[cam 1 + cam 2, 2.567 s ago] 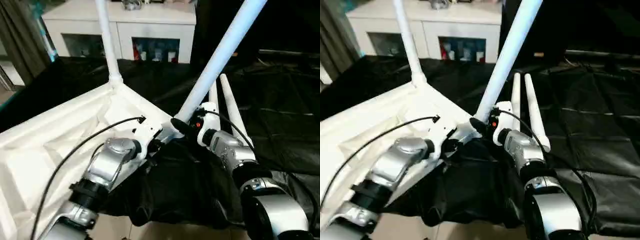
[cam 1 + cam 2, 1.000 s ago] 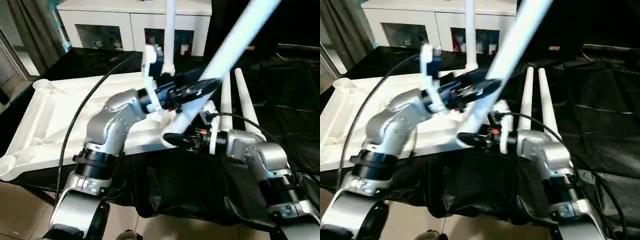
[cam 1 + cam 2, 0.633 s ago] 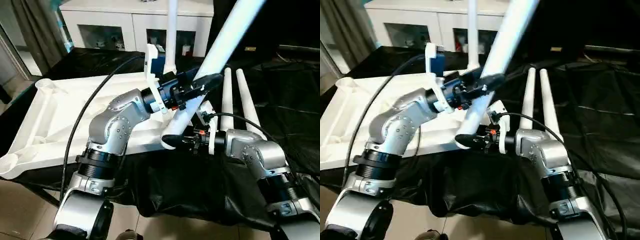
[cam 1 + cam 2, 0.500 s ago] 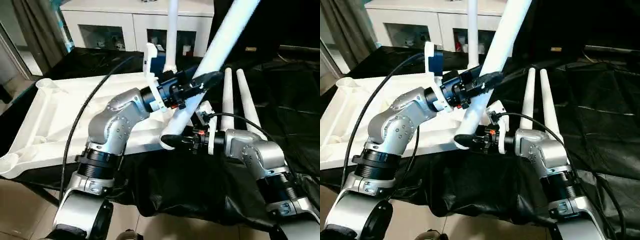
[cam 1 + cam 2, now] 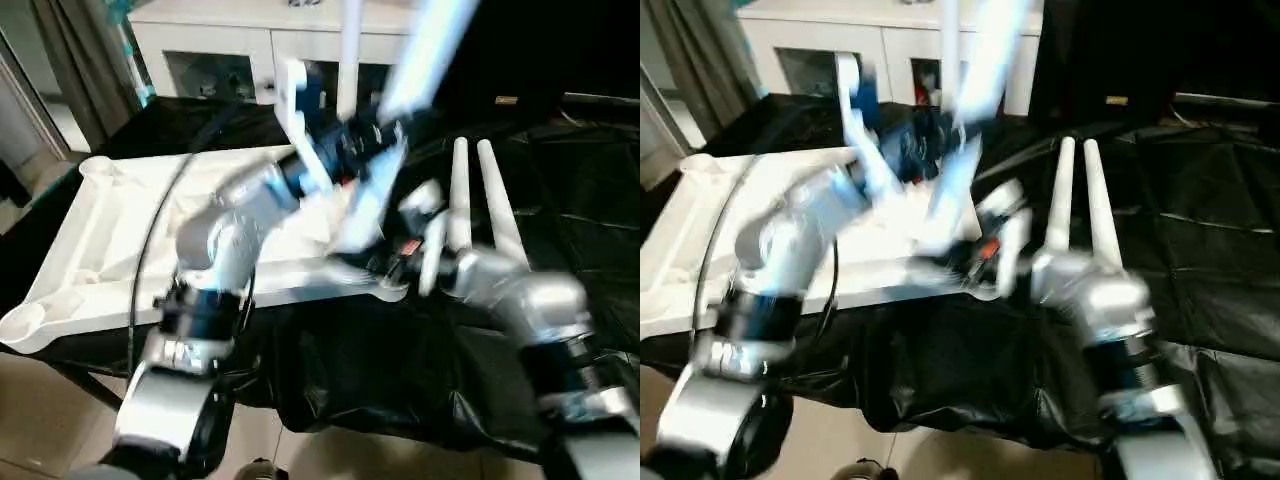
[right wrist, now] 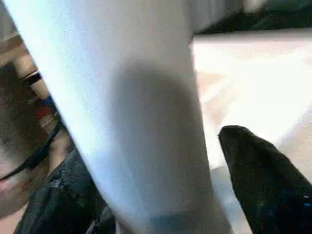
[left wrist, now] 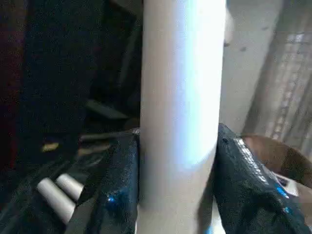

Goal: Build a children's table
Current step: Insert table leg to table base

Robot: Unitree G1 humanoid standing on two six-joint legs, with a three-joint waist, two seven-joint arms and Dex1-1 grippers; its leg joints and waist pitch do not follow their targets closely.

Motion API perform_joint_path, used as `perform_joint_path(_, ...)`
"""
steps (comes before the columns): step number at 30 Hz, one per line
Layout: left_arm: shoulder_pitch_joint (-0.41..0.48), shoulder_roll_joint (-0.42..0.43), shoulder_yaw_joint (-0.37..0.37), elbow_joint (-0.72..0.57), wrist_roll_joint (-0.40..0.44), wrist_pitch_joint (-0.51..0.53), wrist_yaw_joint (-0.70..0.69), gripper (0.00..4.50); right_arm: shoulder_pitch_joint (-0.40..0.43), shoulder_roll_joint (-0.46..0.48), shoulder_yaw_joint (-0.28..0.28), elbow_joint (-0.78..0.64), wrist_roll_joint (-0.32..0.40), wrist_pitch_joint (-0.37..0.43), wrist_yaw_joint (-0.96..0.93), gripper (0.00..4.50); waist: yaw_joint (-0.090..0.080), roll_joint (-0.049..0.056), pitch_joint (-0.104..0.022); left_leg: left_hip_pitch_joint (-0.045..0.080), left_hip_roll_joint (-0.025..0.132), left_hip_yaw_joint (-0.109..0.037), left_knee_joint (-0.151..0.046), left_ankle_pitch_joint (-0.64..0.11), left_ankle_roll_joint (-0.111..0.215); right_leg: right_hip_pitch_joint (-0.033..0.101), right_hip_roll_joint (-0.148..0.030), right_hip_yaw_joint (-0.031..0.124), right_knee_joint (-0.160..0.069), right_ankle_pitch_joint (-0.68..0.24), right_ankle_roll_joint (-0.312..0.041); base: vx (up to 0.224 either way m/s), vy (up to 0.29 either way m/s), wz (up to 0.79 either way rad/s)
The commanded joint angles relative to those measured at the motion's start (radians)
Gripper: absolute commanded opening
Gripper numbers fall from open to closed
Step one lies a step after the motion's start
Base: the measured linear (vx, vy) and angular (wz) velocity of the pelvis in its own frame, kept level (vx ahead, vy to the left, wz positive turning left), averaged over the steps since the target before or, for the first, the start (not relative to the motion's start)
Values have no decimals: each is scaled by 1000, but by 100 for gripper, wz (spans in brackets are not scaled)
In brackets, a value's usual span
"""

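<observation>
The leg (image 5: 425, 50) slants up and away over the upturned tabletop (image 5: 110, 235), its foot low at the near corner. The left pincer (image 7: 178, 195) clasps it higher up, black fingers (image 7: 119, 185) on both sides. The right pincer (image 6: 161, 195), nearer the foot, straddles it; whether it grips, blur leaves unsure. Two spare legs (image 5: 478, 190) lie on the black-draped surface (image 5: 570, 180). No writing is readable.

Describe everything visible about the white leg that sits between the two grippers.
The long white plastic tube leg is smooth and round, leaning up and away over the near right corner of the upturned white tabletop. In the left wrist view the left gripper has a black finger against each side; the right gripper straddles it lower down.
</observation>
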Motion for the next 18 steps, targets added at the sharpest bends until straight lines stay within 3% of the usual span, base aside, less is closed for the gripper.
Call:
perform_joint_path(1, -25, 5, 8, 37, 36, 32, 60, 182, -39, 6, -61, -6, 64, 51, -28, 394, -1, -8, -82, 20, 23, -12, -59, -129, 16, 63, -45, 36, -73, -23, -224, 0, 0, 0)
perform_joint_path(4, -36, 5, 13, 49, 53, 41, 97, 179, -50, 4, -73, -9, 86, 74, -19, 395, -3, -10, -84, 17, 22, -14, -57, -113, 26, 66, -45, 34, -72, -3, -224, 0, 0, 0)
perform_joint_path(6, -51, 7, 20, 45, 61, 88, 156, 177, -58, -10, -42, -28, 81, 87, 2, 395, -2, -15, -87, 17, 23, -13, -54, -85, 35, 65, -43, 34, -66, 35, -233, 0, 0, 0)
perform_joint_path(7, -57, 8, 20, 44, 61, 104, 177, 177, -60, -13, -34, -39, 80, 96, 3, 395, 1, -11, -88, 17, 24, -15, -54, -76, 38, 65, -44, 33, -65, 43, -238, 0, 0, 0)
perform_joint_path(8, -61, 8, 23, 38, 57, 127, 200, 177, -62, -14, -27, -49, 80, 106, 3, 395, 0, -17, -87, 16, 23, -13, -53, -75, 41, 65, -44, 33, -66, 43, -240, 0, 0, 0)
perform_joint_path(14, -77, 12, 42, 37, 46, 192, 247, 175, -66, -36, 19, -87, 71, 152, 13, 395, 3, -16, -84, 17, 24, -13, -54, -76, 41, 63, -45, 34, -69, 5, -238, 0, 0, 0)
perform_joint_path(17, -105, 8, 77, 56, 30, 233, 302, 175, -65, -57, 38, -92, 59, 170, 13, 395, 2, -26, -83, 17, 23, -11, -54, -77, 37, 62, -45, 35, -70, -14, -230, 0, 0, 0)
perform_joint_path(18, -109, 8, 84, 58, 23, 244, 308, 175, -63, -65, 44, -95, 55, 175, 13, 395, 3, -25, -84, 17, 22, -11, -53, -76, 36, 64, -45, 35, -69, -13, -230, 0, 0, 0)
